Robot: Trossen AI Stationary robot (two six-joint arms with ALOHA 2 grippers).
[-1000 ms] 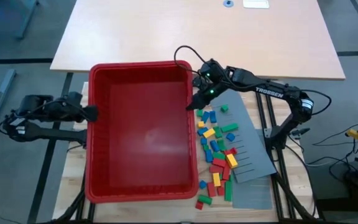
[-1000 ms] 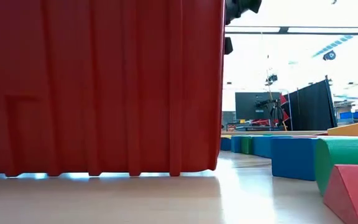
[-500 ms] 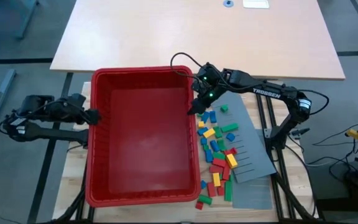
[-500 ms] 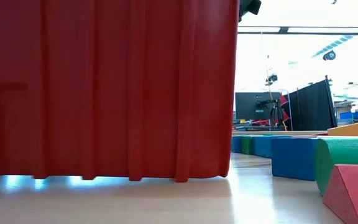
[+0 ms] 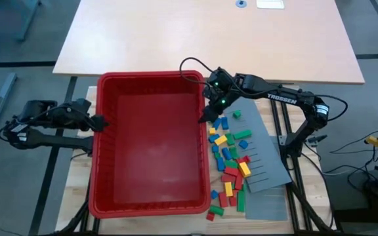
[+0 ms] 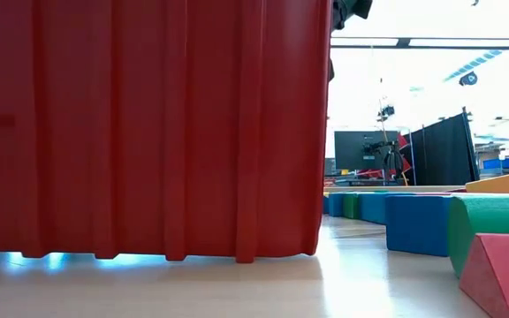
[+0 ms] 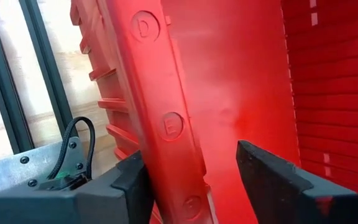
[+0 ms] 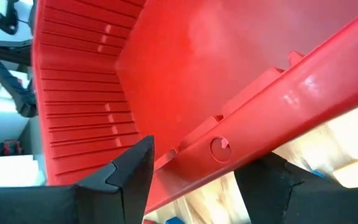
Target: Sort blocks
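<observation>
Big red bin (image 5: 151,151) taking up the middle of the table, empty inside as far as the high view shows. Left gripper (image 5: 99,121) clamped on the bin's left rim, one finger (image 7: 126,180) outside the wall and the other (image 7: 272,180) inside, per the left wrist view. Right gripper (image 5: 208,116) doing the same on the bin's right rim near the far corner, fingers (image 8: 126,171) straddling the lip, so gripping it, not loose.

Blocks (image 5: 228,157) all lying just right of the bin, a scattered strip of red, green, blue and yellow running along its right wall, some of them on a flat grey slotted panel (image 5: 268,164) farther right. A couple of strays just off the bin's near right corner. In the low view, bin wall (image 6: 148,132) filling most of the shot, near edge maybe lifted a hair off the tabletop, hard to say; a few blocks (image 6: 493,238) sitting right of it.
</observation>
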